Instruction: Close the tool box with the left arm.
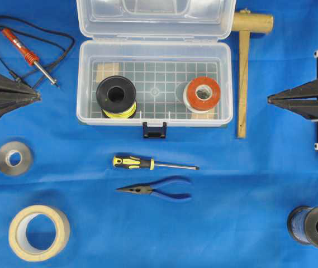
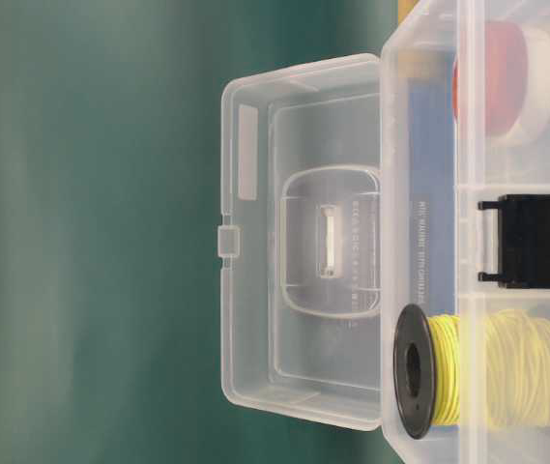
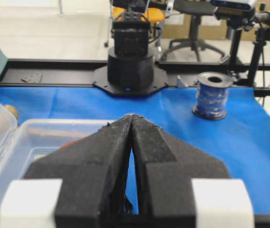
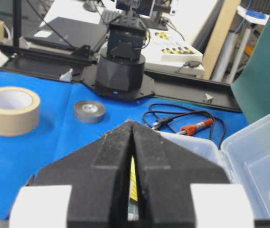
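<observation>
Here the tool box [image 1: 154, 84] lies between the 2 claws with its long axis running from one to the other, lid swung fully back on the far side and its dark latch [image 1: 154, 130] facing the near edge of the blue cloth [image 1: 231, 190]. The left gripper [image 1: 36, 96] sits well to the box's left, fingers pressed together on nothing, tip pointing at the box. The right gripper [image 1: 271, 99] mirrors it just beyond the box's right end, likewise pressed together and empty.

Inside the box stand 2 spools: 1 yellow-wire spool [image 1: 115, 96] toward the left gripper, 1 orange-capped spool [image 1: 202, 94] toward the right. Outside lie 1 screwdriver [image 1: 153, 163], 1 pair of pliers [image 1: 157, 189], 1 soldering iron [image 1: 29, 56], 1 wooden mallet [image 1: 243, 72], 2 tape rolls and 1 blue-wire spool [image 1: 314, 225].
</observation>
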Robot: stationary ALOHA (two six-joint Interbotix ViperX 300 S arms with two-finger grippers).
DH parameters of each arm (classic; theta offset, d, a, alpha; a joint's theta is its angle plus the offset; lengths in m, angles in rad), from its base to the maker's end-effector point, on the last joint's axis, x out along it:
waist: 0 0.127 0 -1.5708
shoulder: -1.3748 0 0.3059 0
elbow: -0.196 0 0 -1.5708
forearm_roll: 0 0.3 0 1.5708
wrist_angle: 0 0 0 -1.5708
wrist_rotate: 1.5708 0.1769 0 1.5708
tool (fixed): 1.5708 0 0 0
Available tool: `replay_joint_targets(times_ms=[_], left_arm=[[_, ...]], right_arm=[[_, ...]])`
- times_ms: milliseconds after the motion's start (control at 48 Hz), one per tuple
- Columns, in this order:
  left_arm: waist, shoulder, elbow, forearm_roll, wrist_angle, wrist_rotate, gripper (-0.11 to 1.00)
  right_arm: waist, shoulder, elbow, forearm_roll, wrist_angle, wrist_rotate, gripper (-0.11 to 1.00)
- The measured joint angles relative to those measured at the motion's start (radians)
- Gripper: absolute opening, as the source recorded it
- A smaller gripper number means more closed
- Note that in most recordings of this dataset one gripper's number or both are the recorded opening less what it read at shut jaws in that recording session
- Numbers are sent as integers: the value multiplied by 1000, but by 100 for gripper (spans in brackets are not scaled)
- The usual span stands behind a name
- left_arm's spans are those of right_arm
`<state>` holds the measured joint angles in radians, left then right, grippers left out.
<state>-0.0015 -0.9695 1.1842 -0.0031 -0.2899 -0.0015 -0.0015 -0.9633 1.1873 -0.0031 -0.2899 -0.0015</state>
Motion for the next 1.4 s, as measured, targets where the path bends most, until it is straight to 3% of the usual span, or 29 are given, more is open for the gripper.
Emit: replay_joint_targets(times_ms=[104,271,542,625,813,896,1146,1396], left_arm=[[11,5,0,-29,-5,15,0],[48,25,-40,-35,-14,51,0],[202,101,-141,-34,-14,91,2],[270,146,-181,-34,-14,87,16],[411,272,-279,-35,-6,80,70],[463,347,-328,-35,-5,92,88],[595,577,-495,-35,74,109,91],[635,787,-692,-35,225,224,92]], right_arm=[[-2,3,-9,0,3,0,0],[0,8,-21,0,14,0,0],[-2,9,-21,0,31,-2,0],[-6,11,-21,-2,35,0,0],[-9,14,-21,0,49,-2,0],[-9,15,-21,0,52,-2,0],[-9,18,-21,0,77,-2,0],[-9,21,-20,0,89,-2,0]])
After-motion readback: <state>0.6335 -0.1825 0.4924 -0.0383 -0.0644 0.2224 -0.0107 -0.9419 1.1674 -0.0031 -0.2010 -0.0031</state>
